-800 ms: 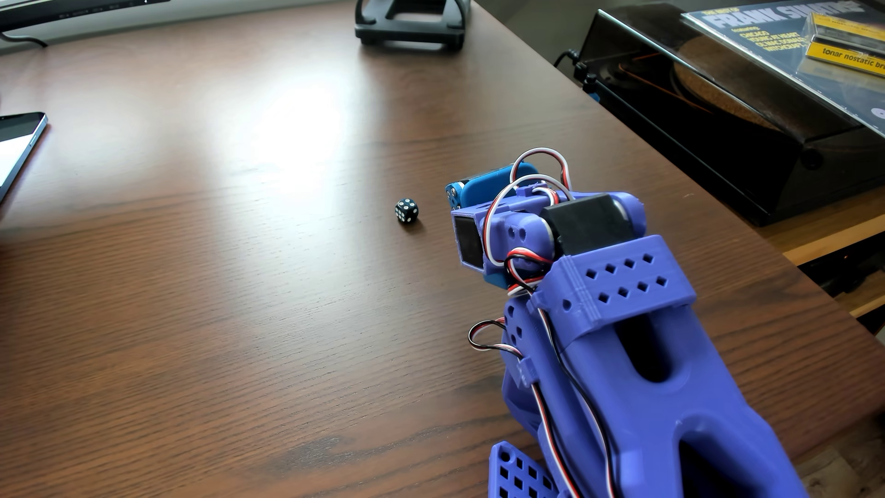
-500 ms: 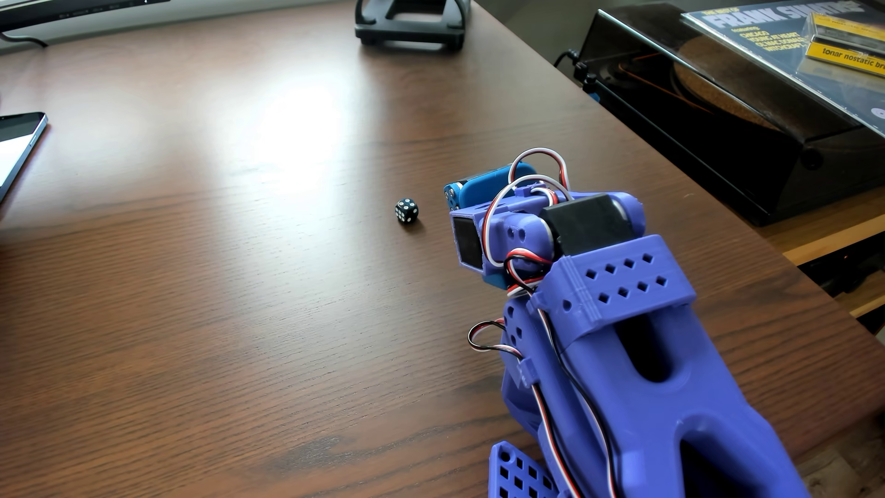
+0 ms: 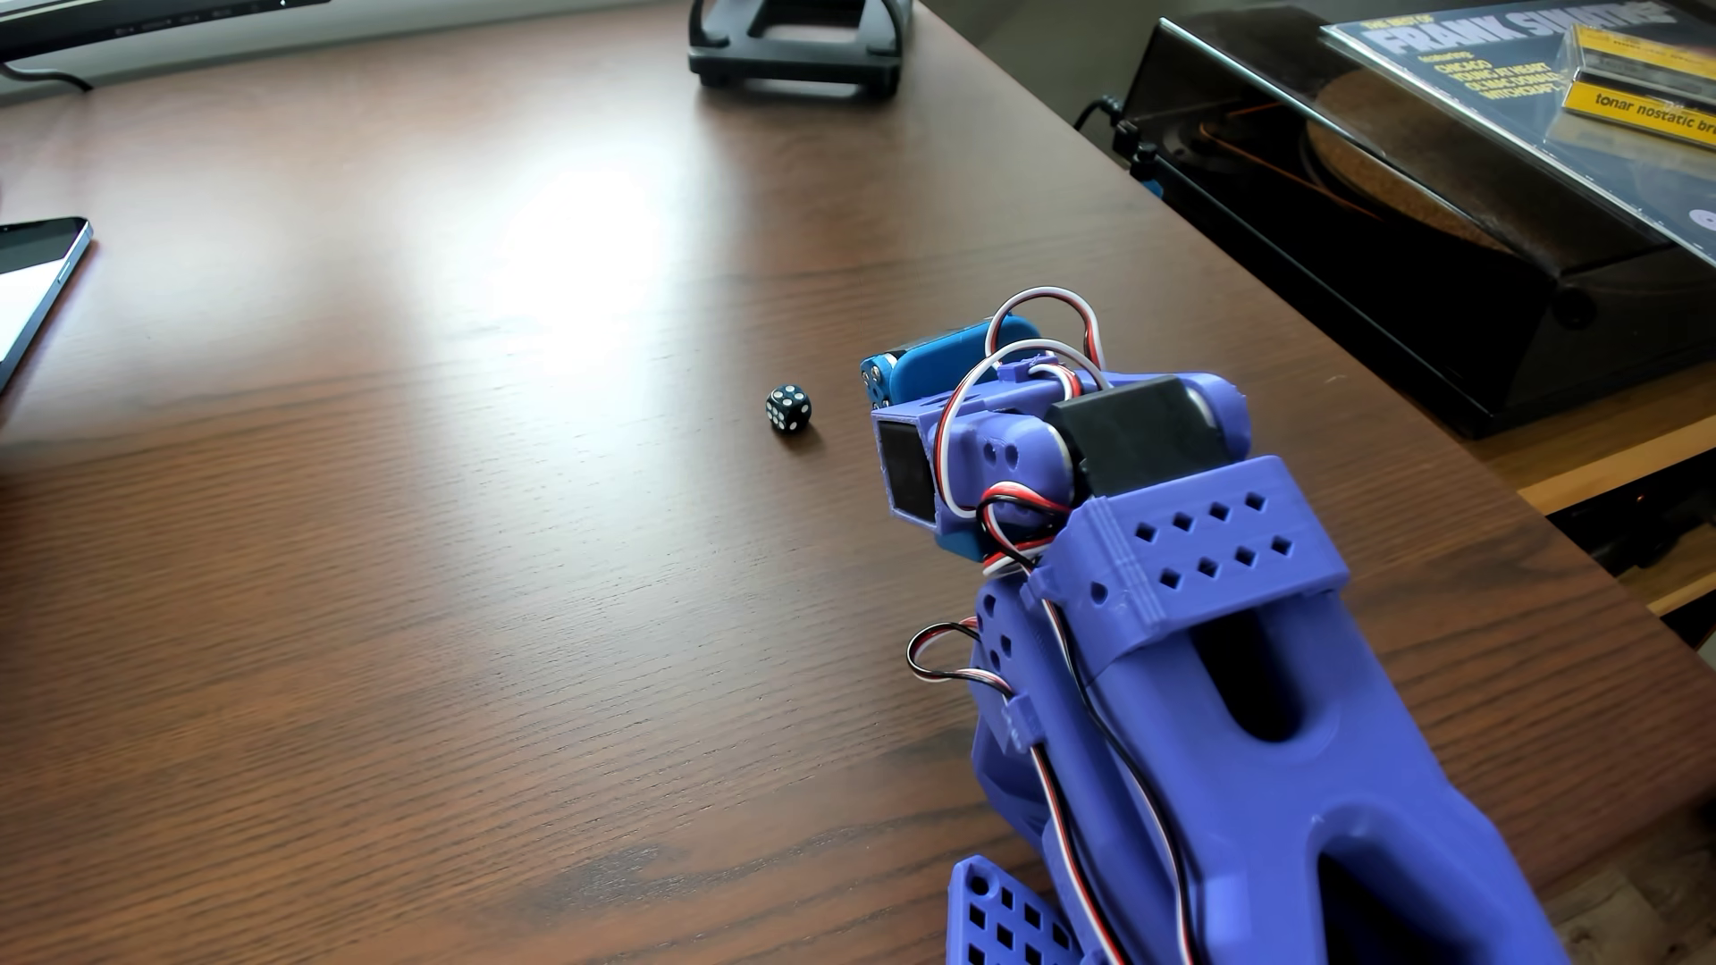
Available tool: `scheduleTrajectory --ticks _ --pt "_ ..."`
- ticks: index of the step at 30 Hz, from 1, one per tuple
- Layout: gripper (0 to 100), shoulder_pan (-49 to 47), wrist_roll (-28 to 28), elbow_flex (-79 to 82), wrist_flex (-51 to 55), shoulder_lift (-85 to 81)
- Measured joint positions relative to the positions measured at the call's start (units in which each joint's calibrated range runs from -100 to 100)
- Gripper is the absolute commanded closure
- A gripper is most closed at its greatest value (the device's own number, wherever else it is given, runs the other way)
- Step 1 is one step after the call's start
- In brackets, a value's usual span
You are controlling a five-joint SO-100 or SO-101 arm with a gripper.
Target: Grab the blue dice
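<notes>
The blue dice is a tiny dark navy cube with white pips, lying alone on the brown wooden table. Just to its right, about a dice-width or two away, stands the folded purple arm. Only the blue back of my gripper shows above the wrist motor. Its fingers are hidden behind the wrist, so whether they are open or shut does not show. Nothing touches the dice.
A phone lies at the table's left edge. A black stand sits at the far edge. Off the table's right edge stands a black record player with an album sleeve on its lid.
</notes>
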Motion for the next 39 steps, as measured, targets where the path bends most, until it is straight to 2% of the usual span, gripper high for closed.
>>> scheduleTrajectory --ticks 34,39 --pt "94 0.0 0.0 0.0 0.0 0.0" --pt "94 2.4 0.0 -6.4 2.3 0.0"
